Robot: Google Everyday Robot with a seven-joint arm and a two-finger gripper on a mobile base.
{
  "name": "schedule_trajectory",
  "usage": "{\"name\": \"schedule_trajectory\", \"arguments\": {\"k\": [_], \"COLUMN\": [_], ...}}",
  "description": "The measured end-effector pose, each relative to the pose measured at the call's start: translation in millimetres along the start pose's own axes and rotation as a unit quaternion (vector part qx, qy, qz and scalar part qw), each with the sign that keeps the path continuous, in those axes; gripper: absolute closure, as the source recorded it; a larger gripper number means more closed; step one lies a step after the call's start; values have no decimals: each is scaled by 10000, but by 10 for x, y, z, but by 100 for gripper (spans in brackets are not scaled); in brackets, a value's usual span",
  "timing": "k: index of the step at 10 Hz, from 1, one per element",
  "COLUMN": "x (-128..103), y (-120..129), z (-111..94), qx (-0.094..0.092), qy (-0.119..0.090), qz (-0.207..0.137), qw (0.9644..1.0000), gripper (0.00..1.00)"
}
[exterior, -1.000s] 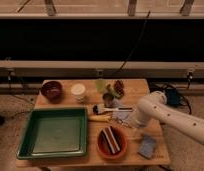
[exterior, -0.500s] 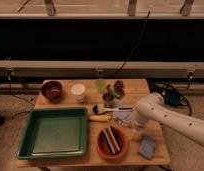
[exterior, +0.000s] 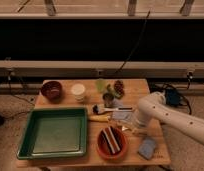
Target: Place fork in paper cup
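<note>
Slim silvery-grey metal fork [exterior: 125, 128]: seems to lie flat on the wooden table [exterior: 160, 150], centre-right of frame, partly hidden beneath the gripper [exterior: 128, 122]. Gripper sits low over it; whether it has hold cannot be told. White arm [exterior: 165, 116] has barely shifted in the last second, so it is likely settling into the grasp. Small off-white round paper cup [exterior: 78, 91] is at upper left, well apart, no fork in it.

We note the off-white paper cup [exterior: 78, 91] upright, far centre-left; the silvery fork [exterior: 124, 128] lies near-right, at the gripper [exterior: 131, 128].
</note>
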Motion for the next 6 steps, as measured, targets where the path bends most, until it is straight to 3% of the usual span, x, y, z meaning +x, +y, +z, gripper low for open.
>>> {"name": "schedule_trajectory", "arguments": {"k": [1,6], "x": [37,32], "y": [-8,-62], "z": [-49,-261], "qx": [-11,90], "qy": [-41,-205], "qz": [111,231], "qw": [9999,9995], "gripper": [99,100]}}
